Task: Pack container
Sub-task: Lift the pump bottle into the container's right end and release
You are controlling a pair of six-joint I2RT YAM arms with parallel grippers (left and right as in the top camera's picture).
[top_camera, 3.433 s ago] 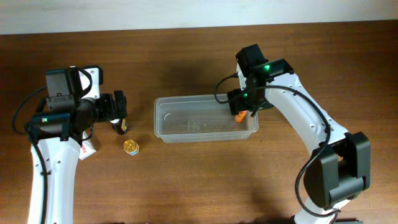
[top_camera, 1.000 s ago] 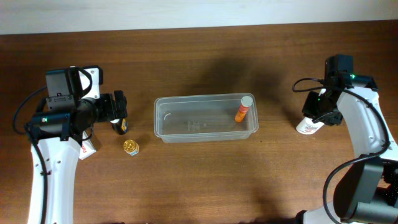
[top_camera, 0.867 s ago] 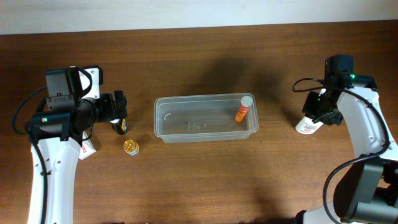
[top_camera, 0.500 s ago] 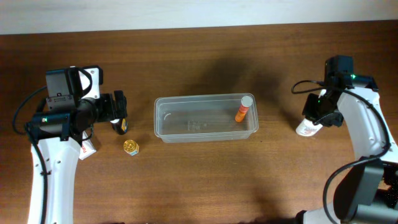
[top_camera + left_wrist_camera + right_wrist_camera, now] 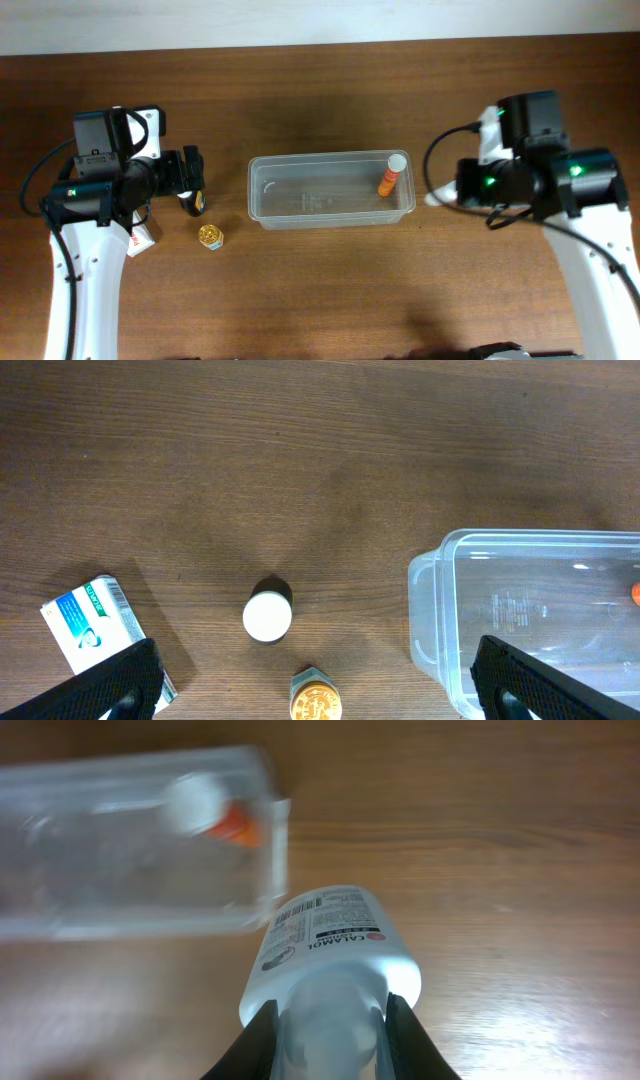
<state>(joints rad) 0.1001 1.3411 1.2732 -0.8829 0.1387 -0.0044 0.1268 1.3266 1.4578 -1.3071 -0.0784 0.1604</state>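
Though unclear from overhead, right fingers [image 5: 404, 1032] pinch a white bottle [image 5: 335, 935]; left fingers [image 5: 115, 685] spread.

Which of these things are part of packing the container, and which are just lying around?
In the job: container, orange tube inside it, white lotion bottle held by the right gripper.
Lying about, untouched: white-capped bottle, gold-lidded jar, blue-and-white box; they may be packed later.
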